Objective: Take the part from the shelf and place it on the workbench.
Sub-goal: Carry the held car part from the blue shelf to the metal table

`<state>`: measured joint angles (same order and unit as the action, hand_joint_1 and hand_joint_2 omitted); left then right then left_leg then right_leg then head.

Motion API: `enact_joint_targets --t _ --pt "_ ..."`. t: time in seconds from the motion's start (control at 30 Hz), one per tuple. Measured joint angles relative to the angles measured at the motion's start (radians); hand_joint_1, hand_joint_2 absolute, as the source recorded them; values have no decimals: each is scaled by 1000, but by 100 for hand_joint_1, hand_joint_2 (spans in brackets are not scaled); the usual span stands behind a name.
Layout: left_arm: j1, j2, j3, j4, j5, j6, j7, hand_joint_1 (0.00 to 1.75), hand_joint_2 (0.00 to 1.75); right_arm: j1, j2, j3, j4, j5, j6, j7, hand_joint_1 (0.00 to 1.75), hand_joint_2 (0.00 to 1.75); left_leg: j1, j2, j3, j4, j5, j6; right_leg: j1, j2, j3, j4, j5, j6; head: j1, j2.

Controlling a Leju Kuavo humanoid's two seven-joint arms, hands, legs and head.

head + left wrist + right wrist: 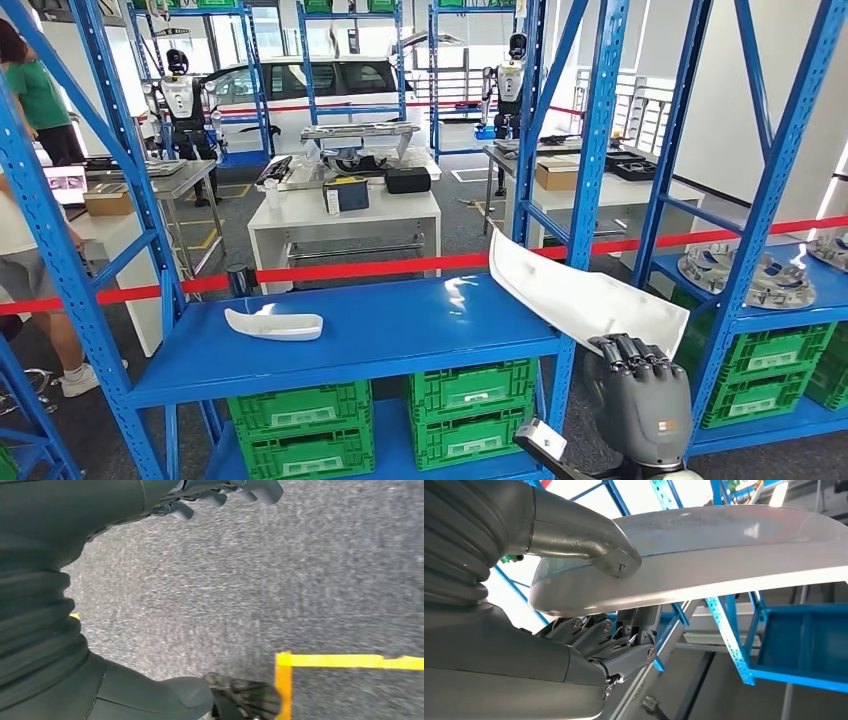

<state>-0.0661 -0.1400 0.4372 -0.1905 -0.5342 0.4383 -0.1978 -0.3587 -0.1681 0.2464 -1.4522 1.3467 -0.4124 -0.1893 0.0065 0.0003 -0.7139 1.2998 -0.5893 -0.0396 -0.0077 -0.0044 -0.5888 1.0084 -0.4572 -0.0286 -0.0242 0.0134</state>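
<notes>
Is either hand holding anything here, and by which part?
The right hand grips the long white part at its near end, thumb on one face, fingers under the other. The left hand holds nothing.

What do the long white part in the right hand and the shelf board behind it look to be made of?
The long white part: probably painted or moulded plastic. It is thin, smoothly curved and semi-glossy with soft highlights, though thin painted metal cannot be ruled out. The right hand grips it at one end, thumb on one face, fingers on the other. The shelf board: likely sheet steel with glossy blue paint, reflecting the window light.
</notes>
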Motion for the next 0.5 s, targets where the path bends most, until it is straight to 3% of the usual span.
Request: enact_joint_targets --t 0.03,0.1,0.17,0.2,0.3,0.33,0.37,0.43,0.47,0.5 --pt "1 0 0 0 1 1 0 0 175 0 1 0 2 0 0 -2 147 175 1 0 16 3 19 -2 0 0 -15 2 11 2 0 0" --pt "2 2 0 0 4 4 -1 0 175 0 2 0 6 0 -2 -5 147 175 3 0 99 -90 65 -1 -1 -1 -42 7 30 10 0 0" --pt "1 3 0 0 6 6 -3 0 175 -1 4 0 8 0 -5 -9 147 175 0 -2 196 -229 60 8 -1 -3 -61 11 48 21 0 0" --pt "1 3 0 0 6 8 -3 0 175 -2 5 0 10 0 -7 -12 147 175 -3 -4 220 -271 49 15 -1 -4 -65 12 56 27 0 0" --pt "4 4 0 0 12 10 -4 0 175 -3 9 0 16 0 -9 -15 147 175 -9 -3 213 -294 59 44 -6 -4 -72 10 70 47 1 0" --pt "5 5 0 1 14 10 -4 0 175 -4 10 0 18 0 -9 -15 147 175 -8 -1 207 -296 69 53 -7 -4 -80 22 51 53 1 0" --pt "6 6 1 1 15 10 -5 0 175 -6 10 0 21 0 -8 -15 147 175 -7 2 198 -298 81 61 -9 -3 -92 54 14 58 1 0" --pt "7 8 1 1 16 11 -7 0 175 -10 12 0 28 0 -8 -15 147 175 -8 4 173 -297 103 70 -9 -2 -126 170 -86 65 2 0" --pt "8 9 1 1 15 11 -8 0 175 -12 14 0 31 0 -8 -15 147 175 -9 4 157 -295 114 71 -9 -2 -139 234 -119 66 2 0" --pt "9 9 1 1 14 11 -8 0 175 -12 15 0 35 0 -7 -15 147 175 -9 4 142 -293 125 71 -9 -1 -141 277 -128 67 2 0"
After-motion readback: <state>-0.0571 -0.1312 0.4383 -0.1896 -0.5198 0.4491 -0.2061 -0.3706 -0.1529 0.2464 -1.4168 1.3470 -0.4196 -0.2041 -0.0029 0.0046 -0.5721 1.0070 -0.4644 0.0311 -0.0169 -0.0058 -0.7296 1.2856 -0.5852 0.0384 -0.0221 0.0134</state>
